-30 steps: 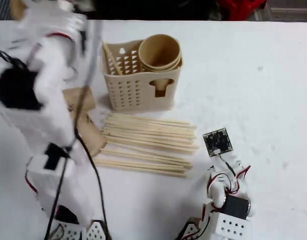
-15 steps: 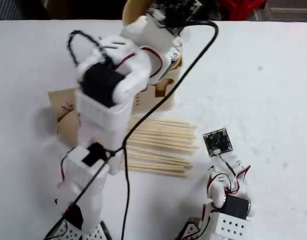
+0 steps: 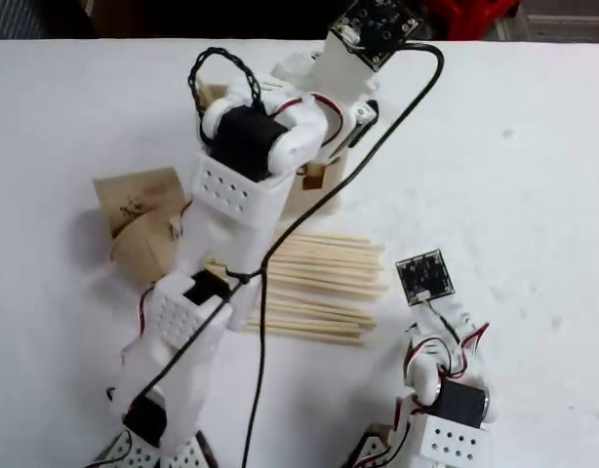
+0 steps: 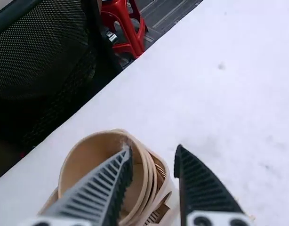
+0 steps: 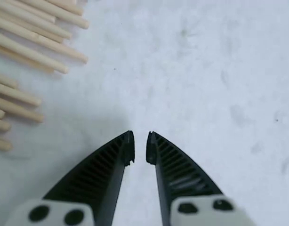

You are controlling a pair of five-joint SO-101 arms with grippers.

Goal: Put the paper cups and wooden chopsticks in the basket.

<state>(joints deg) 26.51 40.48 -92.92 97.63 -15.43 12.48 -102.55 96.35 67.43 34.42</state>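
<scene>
Release over basket (image 3: pixel 321 191) | left gripper (image 4: pixel 152 149) parted, astride paper cups (image 4: pixel 88 160) rim | best lift straight up, no snagging | right gripper (image 5: pixel 140 135) nearly closed

Desk (image 3: pixel 534 146): white, faintly smudged. Basket (image 3: pixel 324 198): cream. Paper cups (image 4: pixel 83 162) inside the basket: plain tan. Wooden chopsticks (image 3: pixel 319 273) on the near side of the basket: pale natural wood. Paper cups (image 3: pixel 139 200) beside the basket: brown with dark print. Left jaws above the basket: dark, ribbed. Right jaws: black, ribbed. Stool (image 4: pixel 121 23) beyond the basket: red.
</scene>
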